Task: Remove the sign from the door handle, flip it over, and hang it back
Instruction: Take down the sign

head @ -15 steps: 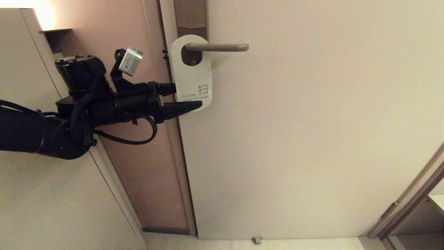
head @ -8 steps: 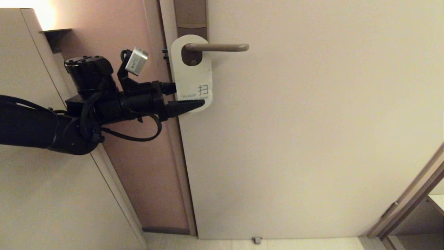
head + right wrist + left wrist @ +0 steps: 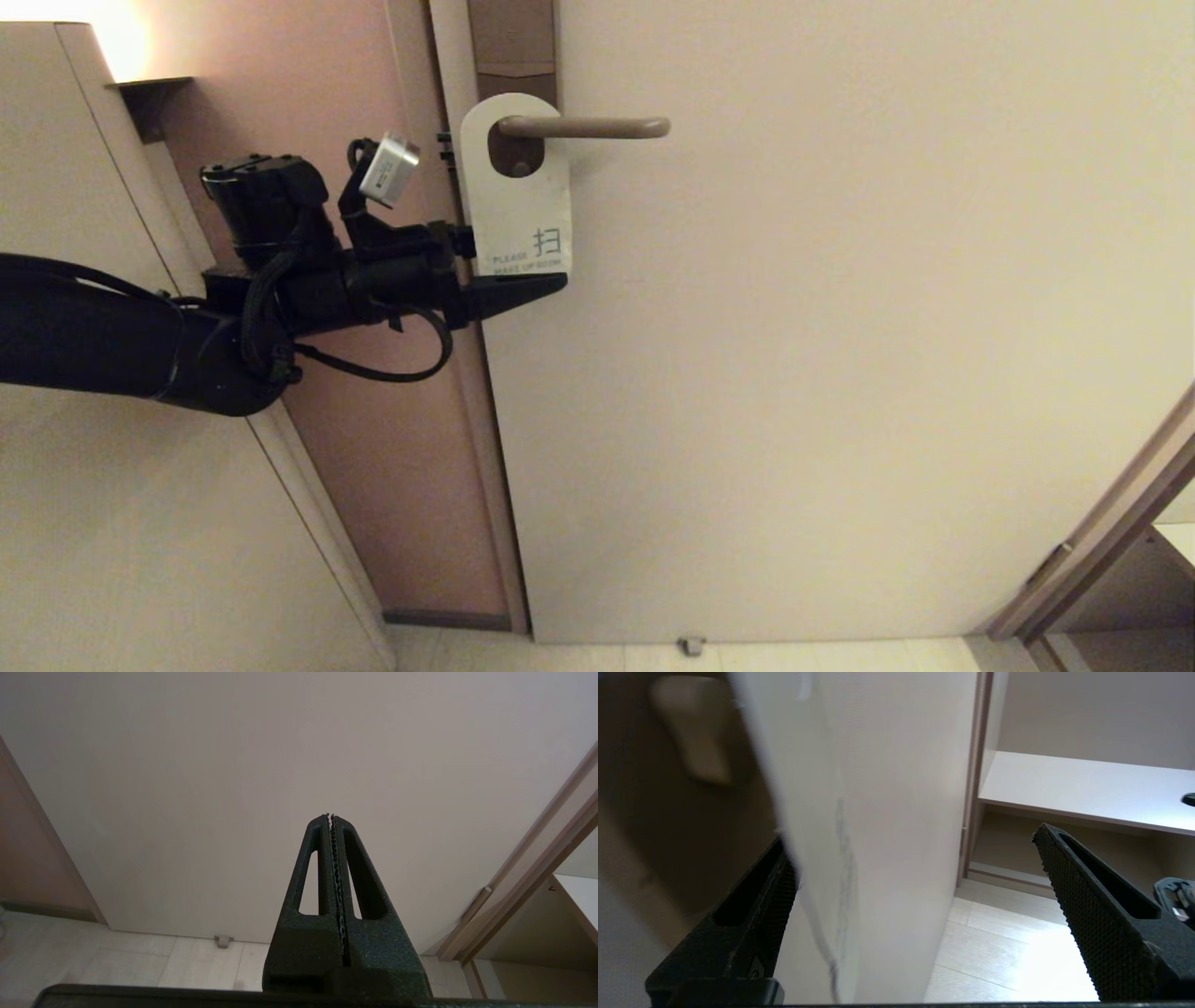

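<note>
one sign (image 3: 518, 201) hanging white side out by its oval hole on the one door handle (image 3: 583, 127), printed "please make up room", flat against the pale door (image 3: 840, 373). one left pincer (image 3: 509, 266) reaching in from the door's edge, spread wide, straddling the sign's lower end with one finger (image 3: 752, 919) behind the card (image 3: 822, 812) and the other (image 3: 1092, 896) out in front, neither seen pressing it. one right pincer (image 3: 332, 817) well apart from the handle, pressed shut on nothing, pointed at the door low down near one small floor stop (image 3: 224, 940).
</note>
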Available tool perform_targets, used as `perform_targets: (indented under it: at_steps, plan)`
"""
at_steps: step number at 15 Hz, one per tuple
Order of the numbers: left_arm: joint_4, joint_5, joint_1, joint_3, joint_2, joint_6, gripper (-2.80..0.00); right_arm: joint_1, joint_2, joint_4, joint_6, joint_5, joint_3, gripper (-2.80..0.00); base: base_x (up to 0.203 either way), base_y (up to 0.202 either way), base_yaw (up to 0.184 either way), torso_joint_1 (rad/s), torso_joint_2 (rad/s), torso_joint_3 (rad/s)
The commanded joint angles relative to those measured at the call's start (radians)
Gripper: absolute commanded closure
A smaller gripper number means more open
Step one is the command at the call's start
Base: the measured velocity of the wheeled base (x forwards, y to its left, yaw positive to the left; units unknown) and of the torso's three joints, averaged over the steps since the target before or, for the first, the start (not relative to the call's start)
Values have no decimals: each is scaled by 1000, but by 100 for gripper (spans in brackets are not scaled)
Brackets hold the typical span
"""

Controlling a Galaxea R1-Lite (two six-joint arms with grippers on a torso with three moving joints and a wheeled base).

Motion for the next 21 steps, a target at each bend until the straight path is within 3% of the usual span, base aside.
perform_targets:
  at_steps: [1,5,6,21]
  plan:
    - [-8,-5,-4,-7,9,1,-280,0,0,0,-1,0,0,0,0,0,0,0,0,0]
    - [-10,-3,-4,-28,23,2,-280,0,0,0,-1,0,0,0,0,0,0,0,0,0]
    - [-10,-3,-4,-28,22,1,0,0,0,0,-1,0,0,0,0,0,0,0,0,0]
    - [-25,14,5,-15,6,13,0,0,0,0,-1,0,0,0,0,0,0,0,0,0]
